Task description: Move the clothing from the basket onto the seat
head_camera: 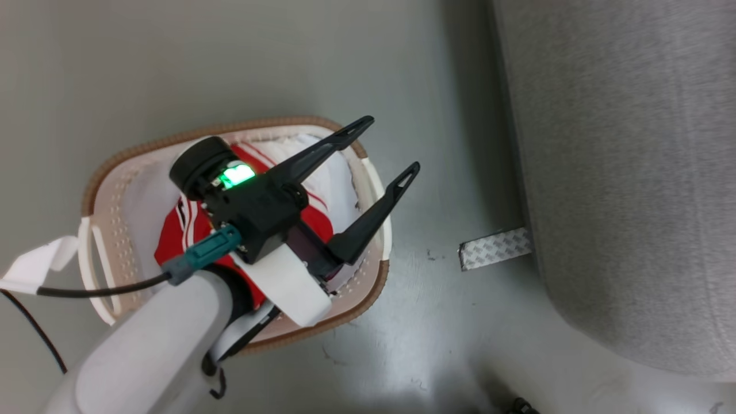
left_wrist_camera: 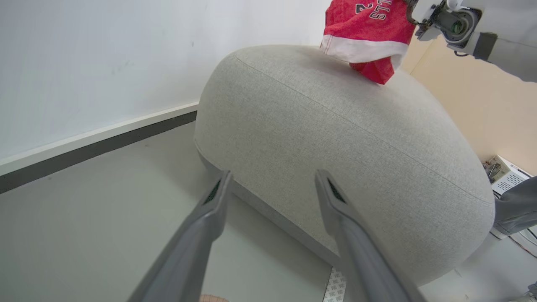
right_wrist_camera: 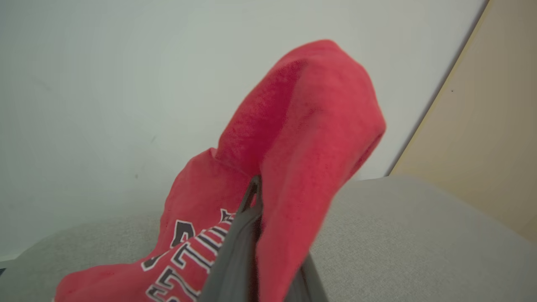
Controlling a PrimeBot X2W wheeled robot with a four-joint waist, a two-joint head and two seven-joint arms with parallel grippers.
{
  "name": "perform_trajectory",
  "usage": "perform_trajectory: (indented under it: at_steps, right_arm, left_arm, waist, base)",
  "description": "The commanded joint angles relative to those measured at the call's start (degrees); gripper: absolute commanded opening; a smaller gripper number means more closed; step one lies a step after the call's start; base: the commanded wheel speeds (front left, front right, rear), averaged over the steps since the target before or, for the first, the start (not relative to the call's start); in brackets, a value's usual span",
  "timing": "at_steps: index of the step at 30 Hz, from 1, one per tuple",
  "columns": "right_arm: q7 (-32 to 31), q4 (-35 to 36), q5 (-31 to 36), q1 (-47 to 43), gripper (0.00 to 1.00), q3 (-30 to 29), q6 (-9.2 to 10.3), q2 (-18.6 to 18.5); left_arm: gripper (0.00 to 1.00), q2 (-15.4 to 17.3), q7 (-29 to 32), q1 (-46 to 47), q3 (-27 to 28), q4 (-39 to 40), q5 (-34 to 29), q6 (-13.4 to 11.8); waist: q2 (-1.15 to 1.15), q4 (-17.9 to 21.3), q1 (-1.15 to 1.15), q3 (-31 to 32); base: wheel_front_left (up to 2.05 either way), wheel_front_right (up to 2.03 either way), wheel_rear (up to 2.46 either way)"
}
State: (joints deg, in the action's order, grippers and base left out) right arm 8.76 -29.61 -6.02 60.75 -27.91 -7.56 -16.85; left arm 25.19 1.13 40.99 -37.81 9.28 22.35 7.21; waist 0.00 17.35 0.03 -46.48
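Observation:
The cream basket (head_camera: pixel 144 146) stands on the floor with red and white clothing (head_camera: pixel 172 236) inside it. My left gripper (head_camera: pixel 391 144) hangs open above the basket's right side, nothing between its fingers; in its own wrist view the left gripper (left_wrist_camera: pixel 273 174) points at the grey seat (left_wrist_camera: pixel 335 138). A red jersey (left_wrist_camera: pixel 369 25) with white lettering dangles over the seat's top, its lower hem touching the cushion. My right gripper (right_wrist_camera: pixel 254 184) is shut on that jersey (right_wrist_camera: pixel 302 126), above the seat (right_wrist_camera: pixel 411 235). The seat (head_camera: pixel 621 172) lies right of the basket.
A silver tape strip (head_camera: pixel 495 248) lies on the floor between basket and seat. A black cable (head_camera: pixel 34 328) trails at the left. A white wall with a dark baseboard (left_wrist_camera: pixel 96 142) runs behind the seat. A white box device (left_wrist_camera: pixel 503 174) sits beyond it.

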Motion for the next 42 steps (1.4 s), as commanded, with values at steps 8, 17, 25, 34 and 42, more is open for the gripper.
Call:
perform_trajectory:
  at_steps: [8, 17, 25, 34, 42]
  right_arm:
    - [5.5, -9.8, 6.8, -0.6, 1.00, -8.1, 0.14, 5.0]
    - [6.4, -2.5, 5.7, -14.6, 1.00, -1.5, 0.14, 11.3]
    - [6.5, 8.8, 4.5, -32.1, 1.00, 6.0, 0.14, 13.0]
    - [6.4, 16.5, 2.4, -46.2, 1.00, 12.8, 0.14, 13.8]
    - [6.4, 18.6, 0.4, -54.7, 1.00, 19.5, 0.14, 13.8]
  left_arm:
    - [1.00, 2.2, -2.2, -2.3, -0.1, -2.0, 0.5, 0.1]
    - [1.00, 0.4, -6.3, -5.9, 0.2, -6.4, 2.5, -1.6]
    - [1.00, -2.7, -13.7, -13.7, 1.8, -14.0, 5.9, -4.5]
    - [1.00, -7.5, -16.3, -22.9, 8.3, -19.1, 5.8, -6.4]
    - [1.00, -11.6, -16.3, -33.0, 19.4, -19.4, 1.0, -5.7]
  waist:
    - [0.00, -1.2, -0.03, -1.3]
    - [0.00, -0.6, -0.03, 9.5]
    - [0.00, -4.1, -0.03, 23.2]
    - [0.00, -11.1, -0.03, 34.7]
    - [0.00, -14.6, -0.03, 41.9]
  base:
    - [0.00, 0.00, 0.00]
    - [0.00, 0.00, 0.00]
    - [0.00, 0.00, 0.00]
    - [0.00, 0.00, 0.00]
    - [0.00, 0.00, 0.00]
